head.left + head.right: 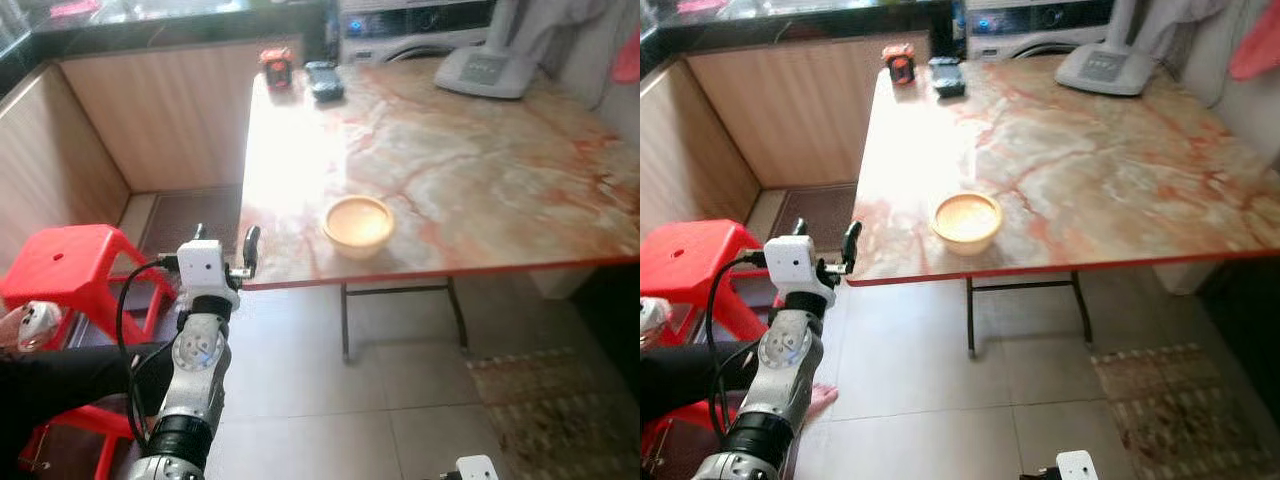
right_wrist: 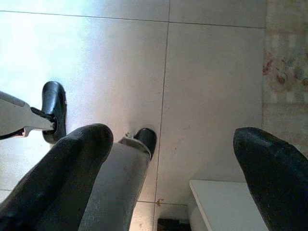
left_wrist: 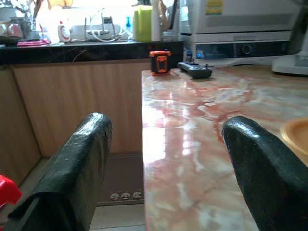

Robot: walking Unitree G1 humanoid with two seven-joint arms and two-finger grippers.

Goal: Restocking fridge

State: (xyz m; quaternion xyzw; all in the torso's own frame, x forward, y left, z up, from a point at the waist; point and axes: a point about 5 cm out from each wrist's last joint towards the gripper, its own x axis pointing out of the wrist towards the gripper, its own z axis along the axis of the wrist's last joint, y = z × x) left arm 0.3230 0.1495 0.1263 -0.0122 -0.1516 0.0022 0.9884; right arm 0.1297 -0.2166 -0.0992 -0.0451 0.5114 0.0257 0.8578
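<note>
The left end effector (image 1: 222, 252) is raised at the near left corner of the marble worktop (image 1: 480, 170), fingers spread wide and holding nothing. Just beyond it and to its right sits a yellow bowl (image 1: 357, 223) near the worktop's front edge. Far ahead of it — at the back edge — lie a small red object (image 1: 276, 66) and a dark remote (image 1: 323, 80). The right end effector (image 2: 168, 183) hangs over the tiled floor (image 2: 211, 86), fingers wide apart.

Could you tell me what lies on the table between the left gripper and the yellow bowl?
Nothing: in the left eye view, bare marble table runs from the left gripper, open at the table's corner, to the yellow bowl.
</note>
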